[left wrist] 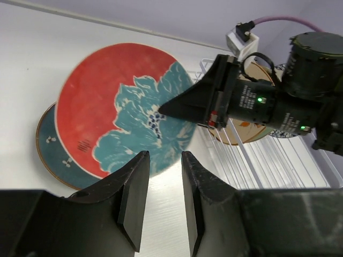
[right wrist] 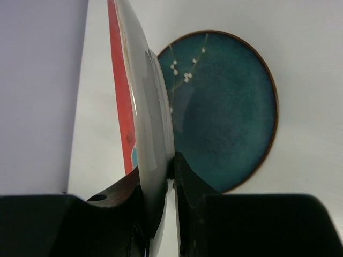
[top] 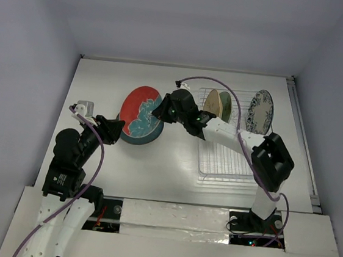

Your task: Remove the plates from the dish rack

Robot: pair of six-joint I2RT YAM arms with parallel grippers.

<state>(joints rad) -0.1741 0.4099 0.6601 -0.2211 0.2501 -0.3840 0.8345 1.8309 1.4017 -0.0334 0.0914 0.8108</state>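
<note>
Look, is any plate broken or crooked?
Nothing is broken or spilled. The red plate just hangs tilted on its edge, pinched at the rim by the right gripper, over the teal plate, which lies flat.

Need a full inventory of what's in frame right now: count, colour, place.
red plate: 1, red with a teal flower, held tilted on edge above the teal plate
teal plate: 1, dark teal, flat on the table left of the dish rack
tan plate: 1, tan, upright at the far end of the rack
green plate: 1, pale green, upright just right of the tan plate
white plate: 1, white with blue pattern, upright at the rack's far right
dish rack: 1, white wire, right half of the table
table: 1, white
left end effector: 1, black, open and empty, near the two left plates
right end effector: 1, black, shut on the red plate's rim
</note>
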